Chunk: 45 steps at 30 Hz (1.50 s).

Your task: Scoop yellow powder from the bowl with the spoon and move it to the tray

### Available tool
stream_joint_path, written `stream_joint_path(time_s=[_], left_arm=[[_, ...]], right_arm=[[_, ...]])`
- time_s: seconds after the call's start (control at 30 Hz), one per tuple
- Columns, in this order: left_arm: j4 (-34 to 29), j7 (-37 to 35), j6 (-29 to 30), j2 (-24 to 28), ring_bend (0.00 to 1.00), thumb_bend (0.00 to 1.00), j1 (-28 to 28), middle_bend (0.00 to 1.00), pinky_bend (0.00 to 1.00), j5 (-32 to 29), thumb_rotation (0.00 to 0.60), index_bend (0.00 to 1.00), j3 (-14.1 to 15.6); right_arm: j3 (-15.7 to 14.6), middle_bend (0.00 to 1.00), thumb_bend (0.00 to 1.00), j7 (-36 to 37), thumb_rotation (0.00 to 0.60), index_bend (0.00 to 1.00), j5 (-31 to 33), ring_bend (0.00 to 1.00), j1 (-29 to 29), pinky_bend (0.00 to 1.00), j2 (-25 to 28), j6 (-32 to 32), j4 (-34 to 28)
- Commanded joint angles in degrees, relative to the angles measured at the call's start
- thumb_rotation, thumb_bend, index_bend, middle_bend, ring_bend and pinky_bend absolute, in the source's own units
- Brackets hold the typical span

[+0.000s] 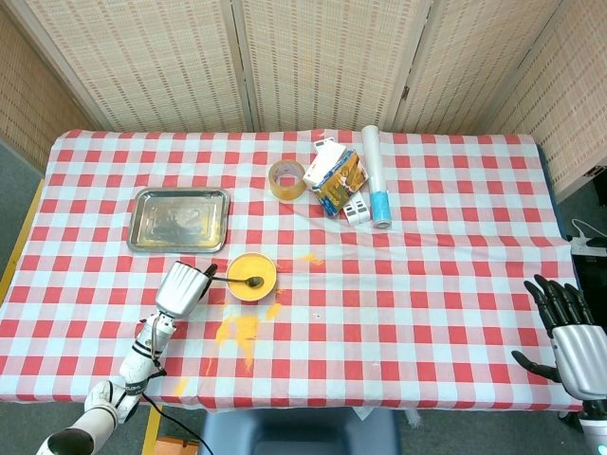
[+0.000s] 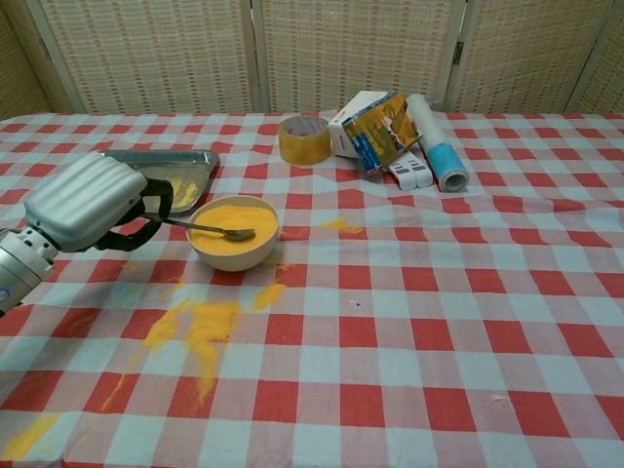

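A cream bowl (image 1: 251,277) (image 2: 233,234) full of yellow powder stands just left of the table's middle. My left hand (image 1: 183,287) (image 2: 86,203) is just left of it and grips the handle of a metal spoon (image 1: 241,280) (image 2: 210,229), whose head lies on the powder in the bowl. The steel tray (image 1: 179,219) (image 2: 166,172) sits behind the hand, with a little yellow powder in it. My right hand (image 1: 569,334) hangs open at the table's front right corner, far from everything, and shows only in the head view.
Spilled yellow powder (image 1: 241,332) (image 2: 195,330) lies on the checked cloth in front of the bowl, with a smaller patch (image 2: 336,225) to its right. A tape roll (image 2: 303,140), a carton (image 2: 375,125), a white roll (image 2: 436,141) and a small white box (image 2: 412,174) stand at the back.
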Motion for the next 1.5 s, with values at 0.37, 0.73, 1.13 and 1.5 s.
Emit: stream_joint_path(time_s=[0.37, 0.73, 1.13, 1.5], left_arm=[[-4.0, 0.1, -0.2, 2.0, 1.0, 0.53, 0.3, 1.0, 1.0, 0.0, 0.6, 0.93, 0.0], [-14.4, 5.8, -0.8, 7.2, 1.0, 0.62, -1.6, 1.0, 1.0, -0.5, 0.6, 0.95, -1.7], [-48.7, 25.1, -15.6, 24.2, 1.0, 0.64, -5.1, 1.0, 1.0, -10.7, 0.6, 0.96, -8.4], [-73.3, 60.5, -30.8, 37.7, 1.0, 0.65, -15.5, 1.0, 1.0, -52.7, 0.6, 0.97, -14.4]], right_arm=[[-0.1, 0.0, 0.04, 0.0, 0.6, 0.0, -0.1, 0.0, 0.0, 0.0, 0.1, 0.0, -0.1], [-0.2, 0.0, 0.04, 0.6, 0.6, 0.0, -0.3, 0.0, 0.1, 0.0, 0.5, -0.1, -0.2], [-0.2, 0.0, 0.04, 2.0, 0.6, 0.0, 0.0, 0.0, 0.5, 0.0, 1.1, -1.0, 0.0], [-0.2, 0.0, 0.04, 3.9, 0.6, 0.0, 0.0, 0.0, 0.5, 0.0, 1.8, -0.7, 0.3]])
